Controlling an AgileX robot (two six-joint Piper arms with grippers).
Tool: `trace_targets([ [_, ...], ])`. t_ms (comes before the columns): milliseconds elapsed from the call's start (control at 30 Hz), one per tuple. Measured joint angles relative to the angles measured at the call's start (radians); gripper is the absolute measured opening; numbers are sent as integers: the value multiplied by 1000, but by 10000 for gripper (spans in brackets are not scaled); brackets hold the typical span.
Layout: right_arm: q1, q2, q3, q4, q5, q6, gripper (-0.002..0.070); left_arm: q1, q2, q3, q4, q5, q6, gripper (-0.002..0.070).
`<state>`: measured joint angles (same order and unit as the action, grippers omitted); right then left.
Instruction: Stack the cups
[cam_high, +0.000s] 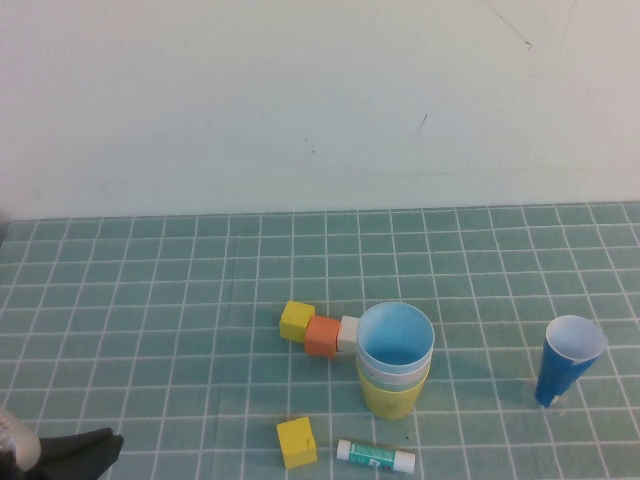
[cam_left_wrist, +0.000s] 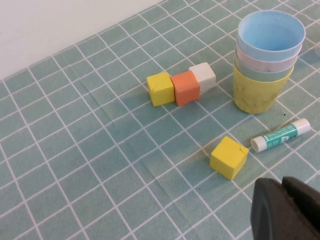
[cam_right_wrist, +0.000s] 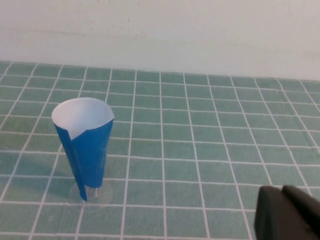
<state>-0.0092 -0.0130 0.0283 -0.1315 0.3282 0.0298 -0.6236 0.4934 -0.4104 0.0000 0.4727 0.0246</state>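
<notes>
The left wrist view shows the closed, empty left tool (cam_left_wrist: 287, 210) near stacked cups (cam_left_wrist: 265, 65); right tool (cam_right_wrist: 290, 215) closed.

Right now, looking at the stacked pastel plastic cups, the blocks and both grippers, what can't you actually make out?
- Stacked pastel plastic cups: high view and left wrist view show nested rims only; inner cups' walls hidden, green one hard to confirm.
- Left gripper: shut, cut off by the frame edge.
- Right gripper: shut, cut off likewise; absent from high view.
- White block: partly hidden behind the cups in high view.
- Glue stick: label unreadable.
</notes>
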Motion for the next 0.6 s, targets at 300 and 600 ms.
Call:
trace_targets([
  [300, 0, 0, 0, 0, 0, 0, -2, 0, 0, 0, 0, 0, 2, -1],
  [600, 0, 0, 0, 0, 0, 0, -2, 0, -14, 26, 26, -22, 2, -1],
])
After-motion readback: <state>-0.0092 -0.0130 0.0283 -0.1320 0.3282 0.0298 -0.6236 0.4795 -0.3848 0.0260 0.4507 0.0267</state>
